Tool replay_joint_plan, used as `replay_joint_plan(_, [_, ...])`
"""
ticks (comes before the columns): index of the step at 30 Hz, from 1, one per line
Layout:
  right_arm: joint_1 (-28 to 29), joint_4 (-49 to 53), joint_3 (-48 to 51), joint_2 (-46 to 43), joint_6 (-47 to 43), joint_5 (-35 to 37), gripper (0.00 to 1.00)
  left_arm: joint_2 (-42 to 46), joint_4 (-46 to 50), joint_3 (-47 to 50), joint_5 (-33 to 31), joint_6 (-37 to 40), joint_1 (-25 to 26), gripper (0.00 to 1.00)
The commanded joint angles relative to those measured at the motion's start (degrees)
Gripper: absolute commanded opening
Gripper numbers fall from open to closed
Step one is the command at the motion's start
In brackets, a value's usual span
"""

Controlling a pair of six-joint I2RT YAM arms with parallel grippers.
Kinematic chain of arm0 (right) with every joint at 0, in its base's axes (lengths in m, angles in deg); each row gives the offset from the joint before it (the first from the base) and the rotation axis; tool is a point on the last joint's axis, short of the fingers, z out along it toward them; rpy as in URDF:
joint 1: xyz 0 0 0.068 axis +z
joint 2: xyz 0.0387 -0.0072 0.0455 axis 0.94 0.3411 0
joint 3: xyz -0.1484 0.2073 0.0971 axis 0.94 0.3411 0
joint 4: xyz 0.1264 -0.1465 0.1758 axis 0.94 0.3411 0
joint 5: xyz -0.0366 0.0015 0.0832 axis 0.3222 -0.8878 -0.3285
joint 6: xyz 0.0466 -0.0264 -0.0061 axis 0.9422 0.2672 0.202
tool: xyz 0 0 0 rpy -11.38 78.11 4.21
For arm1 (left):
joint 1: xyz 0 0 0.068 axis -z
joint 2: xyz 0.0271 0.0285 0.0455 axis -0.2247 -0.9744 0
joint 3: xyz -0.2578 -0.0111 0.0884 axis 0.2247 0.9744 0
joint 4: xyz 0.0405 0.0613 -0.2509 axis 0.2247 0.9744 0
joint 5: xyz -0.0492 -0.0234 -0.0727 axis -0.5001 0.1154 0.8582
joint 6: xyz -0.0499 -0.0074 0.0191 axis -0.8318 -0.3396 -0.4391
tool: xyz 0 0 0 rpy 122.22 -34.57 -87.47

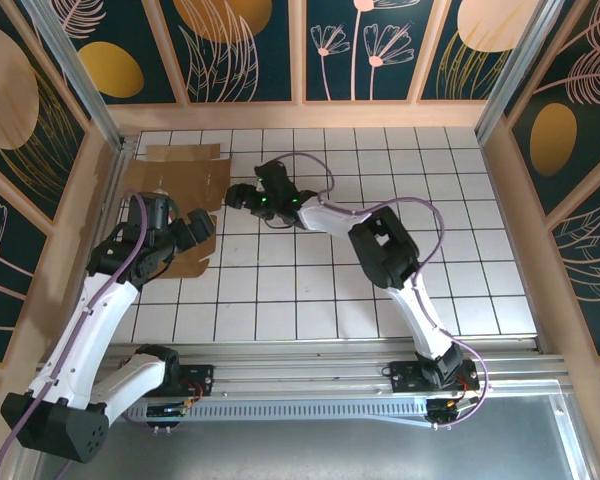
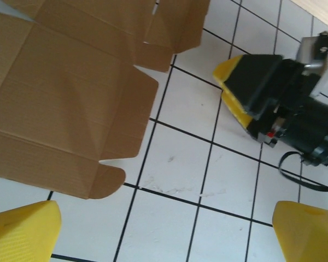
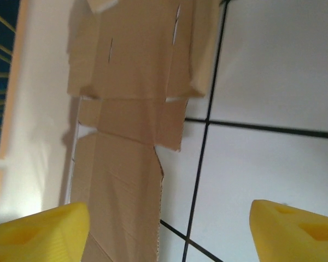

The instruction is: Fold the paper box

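Observation:
The paper box (image 1: 175,175) lies flat and unfolded on the white tiles at the far left, a brown cardboard sheet with flaps and creases. My left gripper (image 1: 202,228) hovers open over its near right corner. In the left wrist view the paper box (image 2: 60,103) fills the upper left, and the left gripper (image 2: 167,234) has bare tile between its yellow fingertips (image 2: 22,229). My right gripper (image 1: 235,195) stands open at the sheet's right edge. In the right wrist view that edge of the paper box (image 3: 131,98) runs between the fingers of the right gripper (image 3: 167,234), the left finger over cardboard.
The tiled table (image 1: 400,200) is walled by wooden panels; the left wall (image 1: 90,200) runs right beside the cardboard. The right gripper's black body (image 2: 273,98) shows close by in the left wrist view. A metal rail (image 1: 330,350) crosses the near edge.

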Motion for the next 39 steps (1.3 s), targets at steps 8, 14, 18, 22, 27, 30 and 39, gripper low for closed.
replay_joint_plan(8, [4.92, 5.57, -12.13, 10.88, -1.04, -0.93, 0.58, 1.74, 0.27, 2.42, -4.34, -0.21, -0.11, 0.99])
replay_joint_plan(14, [6.03, 4.30, -15.92, 15.23, 0.49, -3.75, 0.43, 2.25, -0.26, 2.59, -4.16, -0.01, -0.05, 0.99])
replay_joint_plan(18, [6.38, 3.86, -17.47, 16.92, 1.37, -3.63, 0.30, 2.35, -0.78, 2.81, -3.65, -0.28, -0.06, 0.99])
replay_joint_plan(22, [6.16, 5.55, -18.45, 16.57, -0.64, -3.55, 0.11, 2.02, -0.87, 2.50, -3.32, -1.29, -0.05, 0.99])
replay_joint_plan(27, [4.03, 5.37, -7.29, 5.78, -9.01, -2.76, 0.00, 0.89, -2.20, 2.50, -2.58, -2.32, -0.05, 0.99])
replay_joint_plan(30, [0.52, 1.46, 7.93, -4.67, -12.81, -3.48, 0.00, -0.50, -3.83, 2.17, -0.64, -2.56, -0.09, 0.99])
replay_joint_plan(39, [-13.25, -3.81, 46.51, -30.60, -18.49, -7.68, 0.00, -9.27, -14.30, 2.83, 14.06, -5.34, 0.29, 0.99])
